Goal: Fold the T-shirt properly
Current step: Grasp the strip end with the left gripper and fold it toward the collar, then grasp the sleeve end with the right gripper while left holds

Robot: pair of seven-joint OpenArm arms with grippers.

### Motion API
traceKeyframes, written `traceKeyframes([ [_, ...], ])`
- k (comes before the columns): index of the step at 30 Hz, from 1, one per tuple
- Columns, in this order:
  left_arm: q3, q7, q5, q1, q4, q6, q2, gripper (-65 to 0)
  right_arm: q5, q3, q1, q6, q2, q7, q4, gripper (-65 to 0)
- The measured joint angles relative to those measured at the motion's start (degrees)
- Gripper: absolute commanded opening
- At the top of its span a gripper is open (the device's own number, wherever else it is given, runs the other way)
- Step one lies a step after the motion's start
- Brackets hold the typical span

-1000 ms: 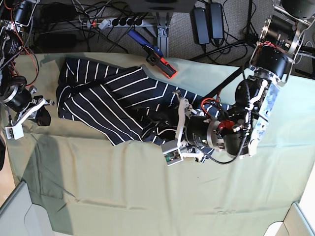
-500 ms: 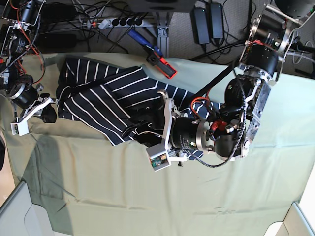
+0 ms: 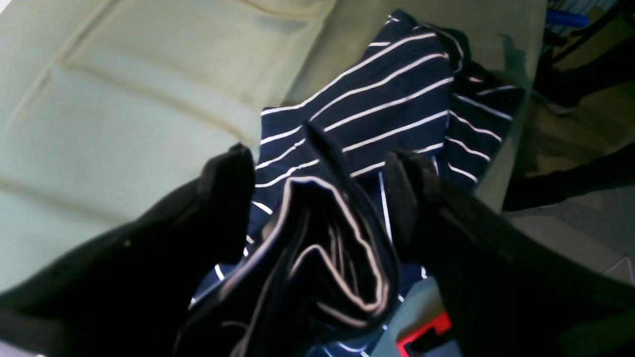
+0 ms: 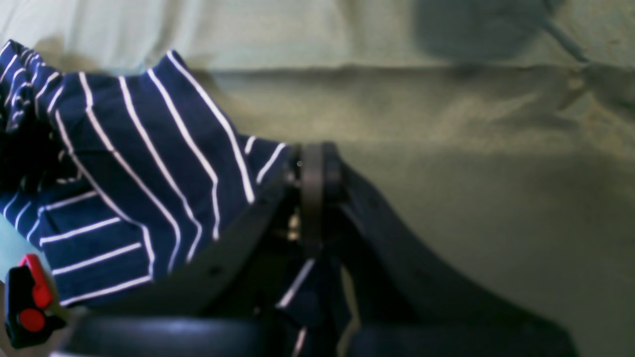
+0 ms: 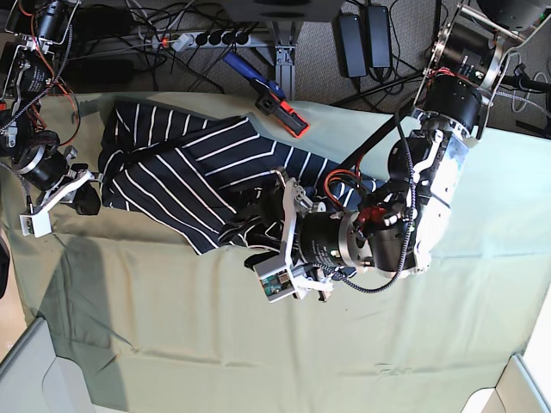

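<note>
Two arms in frame, one garment between them. Nearest the left wrist camera, the left gripper (image 3: 317, 198) has its jaws spread wide; a bunched, doubled fold of the T-shirt (image 3: 367, 114) sits in the gap between the two black fingers (image 3: 225, 198). I cannot tell whether the cloth touches either pad, and the fingers do not pinch it. Past the fold the shirt runs away from that camera, navy with thin white stripes, lying on the pale green cloth (image 3: 124, 99) that covers the table. A red-and-black clamp (image 3: 421, 337) shows at the lower edge of that view, just beside the shirt.

In the right wrist view the right gripper (image 4: 315, 178) has its fingers pressed together, closed. A striped edge of the shirt hangs just below and behind the closed fingers; whether any fabric is actually caught between them cannot be told. The shirt body spreads to the left of that view.

Base view: the T-shirt (image 5: 185, 168) lies crumpled across the upper middle of the green cloth (image 5: 172, 344). The left gripper (image 5: 258, 231) is at the shirt's lower right corner, over a gathered heap. The right gripper (image 5: 82, 200) is at the shirt's far left edge, at the table's side. Beyond the shirt, a blue-handled clamp (image 5: 267, 95) with red jaws rests at the table's back edge, touching the cloth. Cables and a power strip (image 5: 207, 39) lie on the floor behind.
</note>
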Motion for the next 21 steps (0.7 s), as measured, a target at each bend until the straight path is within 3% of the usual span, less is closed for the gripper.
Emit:
traceKeyframes([
  [5,0.0,0.0,-5.1,0.9,0.0,0.0,0.2,-21.1,0.0,0.0,0.0,0.0,0.0,0.0,0.0,-65.0],
  [14,0.0,-1.4,-6.1,1.6,6.6,-0.1,2.4,-21.1,-0.2,0.0,0.0,0.0,0.0,0.0,0.0,-65.0],
  [21,-0.1,-2.2,2.0,1.3,7.0,-0.1,1.3,-21.4,0.0,0.0,0.0,0.0,0.0,0.0,0.0,-65.0],
])
